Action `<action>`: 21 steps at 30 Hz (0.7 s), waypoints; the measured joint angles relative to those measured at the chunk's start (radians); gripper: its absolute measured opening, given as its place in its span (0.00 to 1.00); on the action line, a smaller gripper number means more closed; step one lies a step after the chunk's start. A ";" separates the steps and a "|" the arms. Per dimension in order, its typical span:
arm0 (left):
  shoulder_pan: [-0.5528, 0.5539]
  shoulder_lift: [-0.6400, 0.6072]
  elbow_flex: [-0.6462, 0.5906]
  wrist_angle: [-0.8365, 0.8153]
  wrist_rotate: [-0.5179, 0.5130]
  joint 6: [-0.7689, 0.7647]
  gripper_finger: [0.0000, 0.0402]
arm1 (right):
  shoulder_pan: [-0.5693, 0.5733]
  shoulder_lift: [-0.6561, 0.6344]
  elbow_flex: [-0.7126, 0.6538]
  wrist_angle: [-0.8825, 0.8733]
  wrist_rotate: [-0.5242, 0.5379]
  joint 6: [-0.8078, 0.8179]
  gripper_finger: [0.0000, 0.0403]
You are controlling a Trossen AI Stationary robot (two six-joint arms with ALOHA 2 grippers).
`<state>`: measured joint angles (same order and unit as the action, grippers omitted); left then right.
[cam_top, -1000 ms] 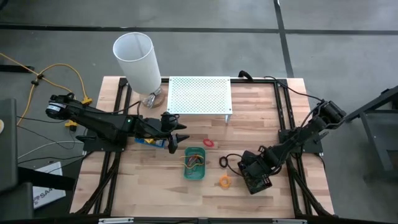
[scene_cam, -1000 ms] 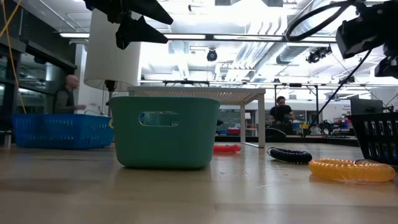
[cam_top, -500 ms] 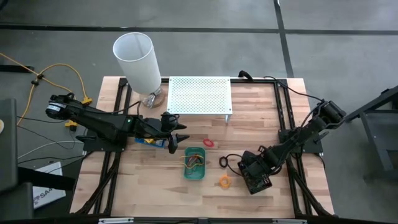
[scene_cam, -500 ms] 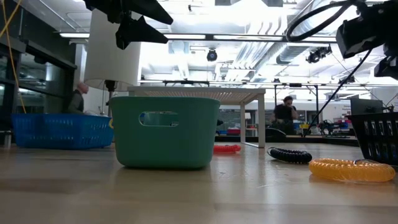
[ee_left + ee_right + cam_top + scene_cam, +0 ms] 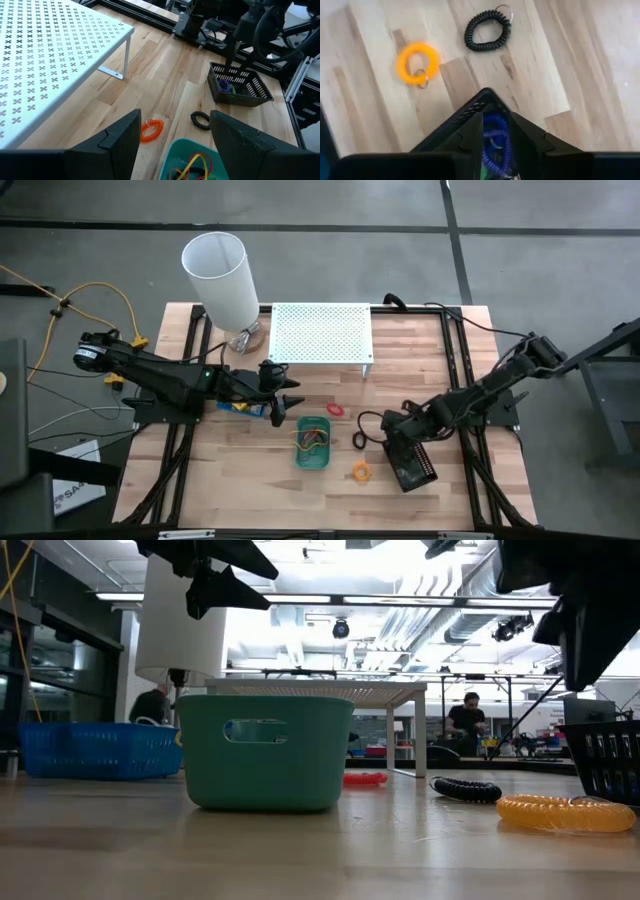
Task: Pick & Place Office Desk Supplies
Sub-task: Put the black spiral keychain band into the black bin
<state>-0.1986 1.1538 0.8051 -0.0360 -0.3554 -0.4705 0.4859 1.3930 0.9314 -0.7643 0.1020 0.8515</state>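
Observation:
My right gripper (image 5: pixel 392 430) hangs, pointing down, just above the far end of the black tray (image 5: pixel 412 465), its fingers slightly apart and empty. Through the gap a purple coil ring (image 5: pixel 496 142) shows, lying in that tray (image 5: pixel 240 85). On the wood lie a black coil ring (image 5: pixel 358 440), an orange one (image 5: pixel 360 471) and a red one (image 5: pixel 335 409). The green tray (image 5: pixel 312 442) holds coloured bands. My left gripper (image 5: pixel 285 402) waits open in the air left of the green tray, above a blue tray (image 5: pixel 240 406).
A white perforated shelf (image 5: pixel 321 332) stands at the table's far middle, and a white cylindrical lamp (image 5: pixel 222 280) at its far left corner. Bare wood lies along the near edge. People move in the room beyond the table.
My right gripper has risen from low over the black tray and shifted a little toward the table's far left, rolling at the wrist as it went. More of the tray now shows beneath it. My left arm has kept still.

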 joint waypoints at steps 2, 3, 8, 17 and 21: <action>0.000 0.000 0.000 0.000 0.000 0.000 0.57 | -0.010 0.001 0.000 -0.002 -0.001 -0.023 0.20; 0.000 0.000 0.000 0.000 0.000 0.000 0.57 | -0.015 0.001 0.000 -0.001 -0.003 -0.032 0.20; 0.000 0.000 0.000 0.000 0.000 0.000 0.57 | -0.040 0.002 0.000 0.052 -0.004 -0.086 0.20; 0.000 0.000 0.000 0.000 0.000 0.000 0.57 | -0.081 0.091 0.000 0.253 -0.038 -0.294 0.20; 0.000 0.000 0.000 0.000 0.000 0.000 0.57 | -0.103 0.148 0.000 0.330 -0.073 -0.346 0.20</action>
<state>-0.1986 1.1538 0.8051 -0.0360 -0.3557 -0.4702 0.3830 1.5408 0.9314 -0.4348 0.0290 0.5059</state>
